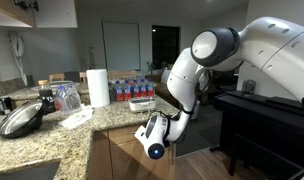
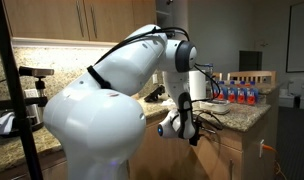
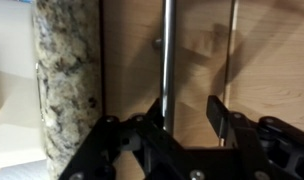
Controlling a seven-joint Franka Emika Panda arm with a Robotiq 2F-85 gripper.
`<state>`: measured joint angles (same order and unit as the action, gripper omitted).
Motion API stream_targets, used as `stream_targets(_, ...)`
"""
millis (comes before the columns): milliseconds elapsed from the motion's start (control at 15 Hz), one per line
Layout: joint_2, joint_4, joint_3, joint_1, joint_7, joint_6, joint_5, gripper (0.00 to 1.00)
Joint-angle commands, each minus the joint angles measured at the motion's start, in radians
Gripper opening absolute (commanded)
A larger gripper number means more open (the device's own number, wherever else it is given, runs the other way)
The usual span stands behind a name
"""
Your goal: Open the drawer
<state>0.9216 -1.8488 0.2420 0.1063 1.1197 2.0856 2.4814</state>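
The drawer [image 3: 197, 55] is a light-wood front just under the granite counter edge [image 3: 64, 80]. Its silver bar handle [image 3: 168, 50] runs up the wrist view. My gripper [image 3: 188, 112] is open with its black fingers on either side of the handle. The bar lies close to the left finger, and the right finger stands apart from it. The drawer front looks flush with the cabinet. In both exterior views the gripper [image 1: 155, 140] [image 2: 192, 130] sits right at the wood front [image 1: 117, 145] below the counter. The inside of the drawer is hidden.
On the granite counter [image 1: 52, 135] stand a paper towel roll [image 1: 97, 87], several water bottles [image 1: 127, 90], a clear container [image 1: 142, 103] and a dark pan [image 1: 22, 118]. A black piece of furniture [image 1: 267, 115] stands close beside the arm. Wood wall cabinets [image 2: 82, 20] hang above.
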Motion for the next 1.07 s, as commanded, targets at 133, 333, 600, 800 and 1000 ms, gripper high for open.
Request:
stream_targets(133,-0.015,-0.023,0.002,0.005,-0.019,0.004,-0.003,0.10)
stream_targets(333,-0.031,-0.050,-0.002,0.004,-0.017,-0.004,0.007,0.06)
stream_targets(600,-0.048,-0.091,-0.003,0.005,0.008,-0.013,0.056,0.08)
stream_targets(800,-0.054,-0.112,0.002,0.006,0.028,-0.029,0.075,0.08)
stream_targets(1000,-0.067,-0.140,0.006,0.007,0.048,-0.043,0.083,0.08)
